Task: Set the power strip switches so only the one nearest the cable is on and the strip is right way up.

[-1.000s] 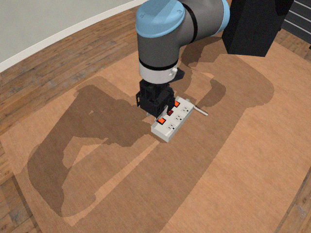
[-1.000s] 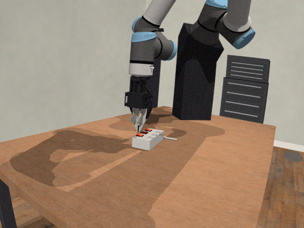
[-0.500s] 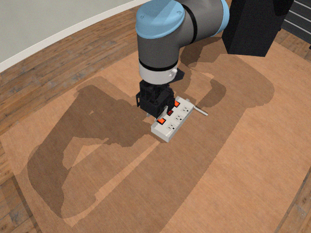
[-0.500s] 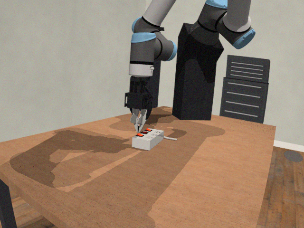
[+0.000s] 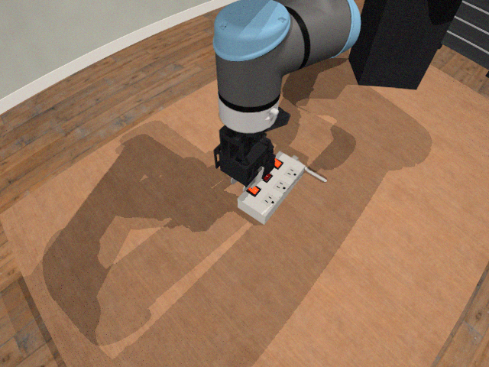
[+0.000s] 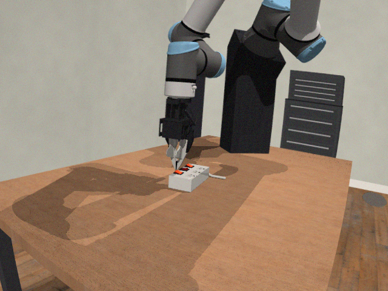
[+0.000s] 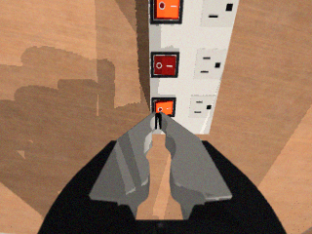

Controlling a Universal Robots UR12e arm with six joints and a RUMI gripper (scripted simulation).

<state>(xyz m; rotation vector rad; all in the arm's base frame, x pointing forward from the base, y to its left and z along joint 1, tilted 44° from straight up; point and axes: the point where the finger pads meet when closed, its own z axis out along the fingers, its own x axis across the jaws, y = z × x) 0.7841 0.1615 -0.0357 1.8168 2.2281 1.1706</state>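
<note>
A white power strip (image 5: pixel 272 186) lies right way up on the wooden table, with its grey cable stub (image 5: pixel 315 174) at the far right end. It has three rocker switches in a row. The switch nearest the cable (image 5: pixel 277 163) glows bright orange. The middle switch (image 5: pixel 267 177) is dark red. The switch farthest from the cable (image 5: pixel 253 190) glows bright orange. My gripper (image 7: pixel 157 113) is shut and empty, pointing straight down, with its tips at the near edge of that farthest switch (image 7: pixel 164 106). It also shows in the exterior view (image 6: pixel 176 165) just above the strip (image 6: pixel 188 177).
A tall dark block (image 6: pixel 250 94) stands on the back of the table. A dark cabinet with slats (image 6: pixel 311 114) stands behind the table at the right. The table's edges lie far from the strip.
</note>
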